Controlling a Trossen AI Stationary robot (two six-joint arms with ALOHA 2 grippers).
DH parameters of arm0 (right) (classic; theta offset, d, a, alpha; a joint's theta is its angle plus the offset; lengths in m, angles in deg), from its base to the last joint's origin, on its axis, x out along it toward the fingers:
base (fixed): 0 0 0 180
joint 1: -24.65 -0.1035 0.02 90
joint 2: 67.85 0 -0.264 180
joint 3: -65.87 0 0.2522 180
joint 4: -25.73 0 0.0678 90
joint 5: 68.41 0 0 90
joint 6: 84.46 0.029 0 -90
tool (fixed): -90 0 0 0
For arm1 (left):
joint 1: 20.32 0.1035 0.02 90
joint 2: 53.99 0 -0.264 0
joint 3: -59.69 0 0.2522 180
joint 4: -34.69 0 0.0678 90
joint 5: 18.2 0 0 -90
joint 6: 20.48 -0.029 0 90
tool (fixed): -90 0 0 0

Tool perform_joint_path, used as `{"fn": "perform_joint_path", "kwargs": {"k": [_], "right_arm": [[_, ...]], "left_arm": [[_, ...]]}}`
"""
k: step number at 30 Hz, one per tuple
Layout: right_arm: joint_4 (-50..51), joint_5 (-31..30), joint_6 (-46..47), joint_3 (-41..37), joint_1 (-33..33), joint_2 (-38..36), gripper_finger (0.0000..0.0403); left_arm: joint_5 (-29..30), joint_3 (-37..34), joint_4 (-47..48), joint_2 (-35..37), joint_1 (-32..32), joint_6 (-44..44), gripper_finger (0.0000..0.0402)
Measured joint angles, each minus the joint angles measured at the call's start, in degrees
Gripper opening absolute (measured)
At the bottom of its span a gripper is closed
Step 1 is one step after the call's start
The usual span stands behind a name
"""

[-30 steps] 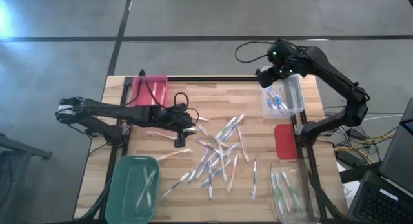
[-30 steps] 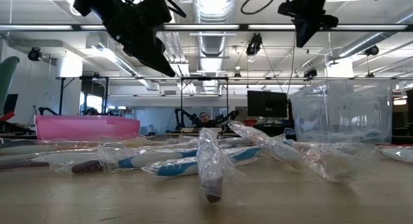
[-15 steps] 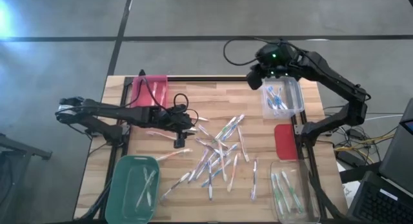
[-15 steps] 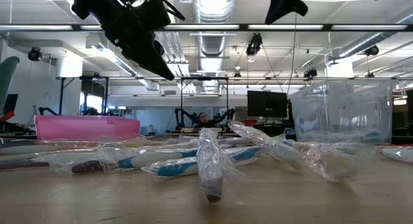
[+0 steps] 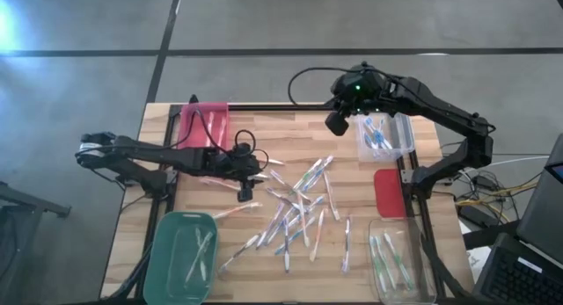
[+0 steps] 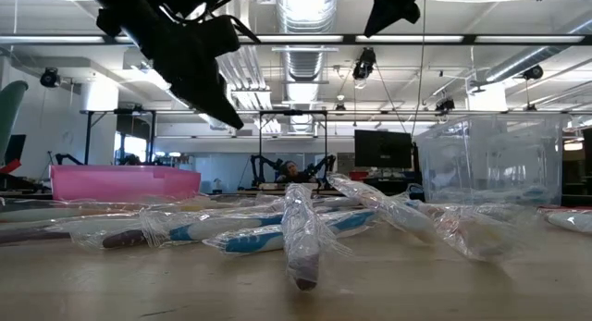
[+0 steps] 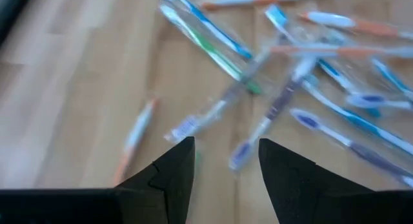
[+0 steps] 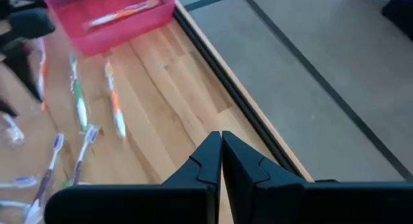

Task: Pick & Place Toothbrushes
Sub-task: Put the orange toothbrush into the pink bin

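Several wrapped toothbrushes (image 5: 299, 208) lie scattered flat on the middle of the wooden table; the low view shows them in crinkled clear wrap (image 6: 301, 228). My left gripper (image 5: 252, 173) hovers open above the heap's left edge, with toothbrushes (image 7: 284, 101) lying below and beyond its fingers. My right gripper (image 5: 334, 122) is shut and empty, raised near the table's far edge, left of the clear bin (image 5: 405, 134). It looks toward loose toothbrushes (image 8: 80, 101) and the pink bin (image 8: 103, 11).
The pink bin (image 5: 204, 120) at the far left holds an orange toothbrush. A green bin (image 5: 176, 243) stands at the near left and a second clear bin (image 5: 422, 270) at the near right. A red lid (image 5: 389, 192) lies by the right edge. Bare wood shows between the bins.
My right gripper has swung from above the far clear bin toward the table's left, along the far edge. My left gripper has dipped a little toward the toothbrushes. The toothbrushes have stayed where they were.
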Motion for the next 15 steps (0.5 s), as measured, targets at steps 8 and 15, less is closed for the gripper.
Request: {"fn": "perform_joint_path", "kwargs": {"k": [8, 15], "right_arm": [[1.51, 0.01, -1.35, -0.02, -1.21, -0.46, 0.0008], [1.4, -0.02, -1.39, -0.02, -1.12, -0.33, 0.0008]], "left_arm": [[9.56, 1.12, -5.34, 0.01, 0.57, -10.65, 0.0176], [9.07, 9.71, 7.74, -3.07, 6.34, -14.35, 0.0162]]}}
